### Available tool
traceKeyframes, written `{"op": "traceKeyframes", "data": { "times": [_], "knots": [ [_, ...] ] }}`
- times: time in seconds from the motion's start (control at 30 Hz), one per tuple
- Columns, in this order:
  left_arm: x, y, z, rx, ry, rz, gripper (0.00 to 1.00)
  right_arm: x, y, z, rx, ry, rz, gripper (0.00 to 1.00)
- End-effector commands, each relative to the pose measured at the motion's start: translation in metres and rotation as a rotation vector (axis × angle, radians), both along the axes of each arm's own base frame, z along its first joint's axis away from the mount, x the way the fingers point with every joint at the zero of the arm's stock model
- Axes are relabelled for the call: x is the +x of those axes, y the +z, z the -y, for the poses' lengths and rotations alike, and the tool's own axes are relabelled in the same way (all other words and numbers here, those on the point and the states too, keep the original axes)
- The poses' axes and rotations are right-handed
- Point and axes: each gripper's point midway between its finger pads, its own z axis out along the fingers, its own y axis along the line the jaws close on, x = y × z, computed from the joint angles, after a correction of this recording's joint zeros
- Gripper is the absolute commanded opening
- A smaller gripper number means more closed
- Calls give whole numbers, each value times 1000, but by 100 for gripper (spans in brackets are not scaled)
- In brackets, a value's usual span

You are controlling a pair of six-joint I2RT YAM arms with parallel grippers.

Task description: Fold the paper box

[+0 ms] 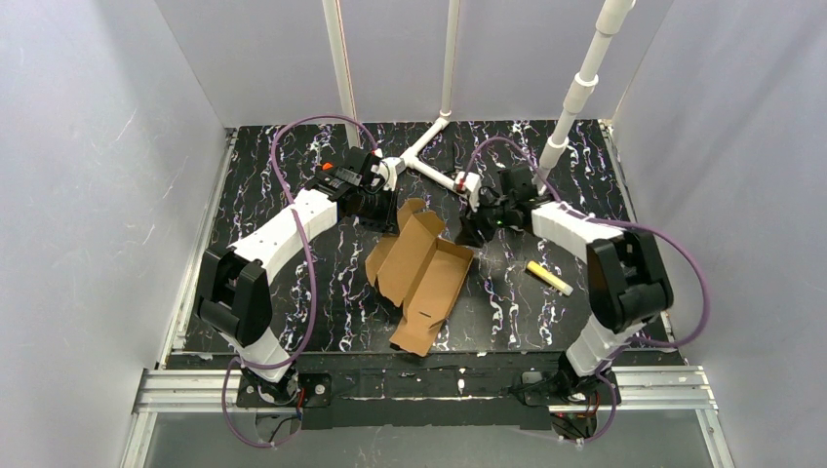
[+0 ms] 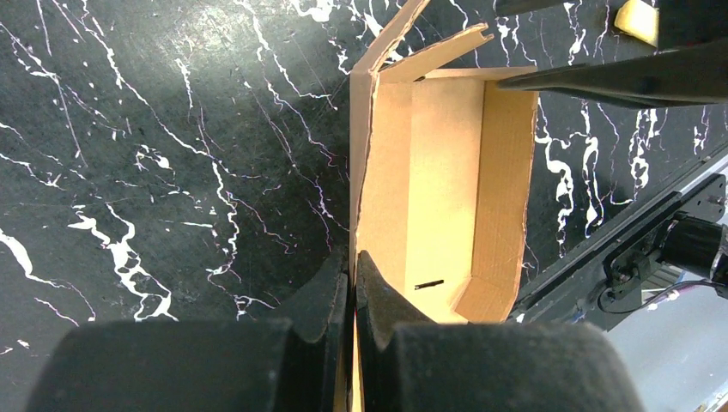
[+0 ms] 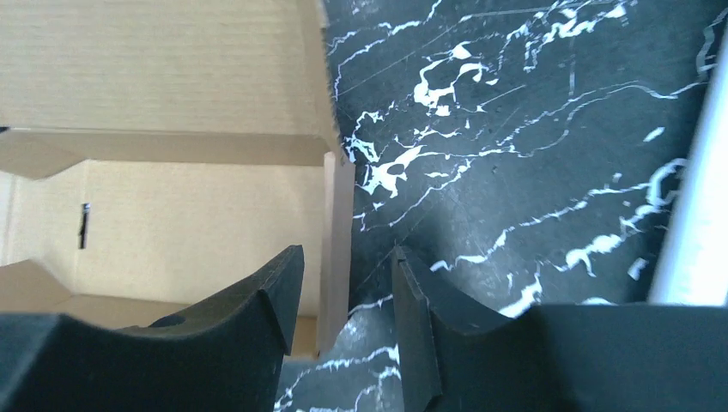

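The paper box (image 1: 419, 268) is brown corrugated cardboard, partly folded, lying in the middle of the black marbled table with its side walls raised. My left gripper (image 1: 387, 213) is at the box's far left corner. In the left wrist view, the left gripper (image 2: 353, 268) is shut on a thin upright wall of the paper box (image 2: 446, 189). My right gripper (image 1: 478, 230) is at the far right corner. Seen from the right wrist, the right gripper (image 3: 348, 270) is open, and a side flap of the paper box (image 3: 336, 232) stands loose between its fingers.
A yellow stick (image 1: 549, 278) lies on the table to the right of the box. White pipes (image 1: 429, 146) lie at the back and one (image 1: 577, 93) rises at the back right. A metal rail (image 1: 429, 385) runs along the near edge. Grey walls enclose the table.
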Motion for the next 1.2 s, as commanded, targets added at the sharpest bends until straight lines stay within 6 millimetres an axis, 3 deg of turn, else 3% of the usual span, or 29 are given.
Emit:
{"op": "traceKeyframes", "data": {
  "times": [0.0, 0.17, 0.43, 0.6, 0.7, 0.83, 0.97, 1.07, 1.17],
  "knots": [
    [1, 27, 7, -60, -14, 42, 0, 12, -15, -17, -21, -35, -24, 50],
    [1, 28, 8, -71, -5, 39, 0, 3, -33, -17, -72, -28, -11, 46],
    [1, 37, 14, -119, 13, 45, 0, 7, -58, -12, -193, -54, 78, 26],
    [2, 42, 17, -151, 29, 55, 0, 13, -51, -11, -196, -94, 156, 3],
    [4, 49, 21, -183, 33, 67, 1, 19, -45, -6, -205, -173, 224, 1],
    [7, 66, 22, -216, 48, 109, 11, 32, -37, 3, -230, -286, 288, 1],
    [5, 81, 11, -209, 81, 179, 29, 35, -41, 9, -250, -327, 288, 1],
    [-2, 94, -5, -201, 111, 253, 46, 31, -48, 6, -240, -322, 232, 1],
    [-15, 104, -28, -193, 162, 334, 54, 27, -47, 0, -192, -323, 160, 1]
  ]
}}
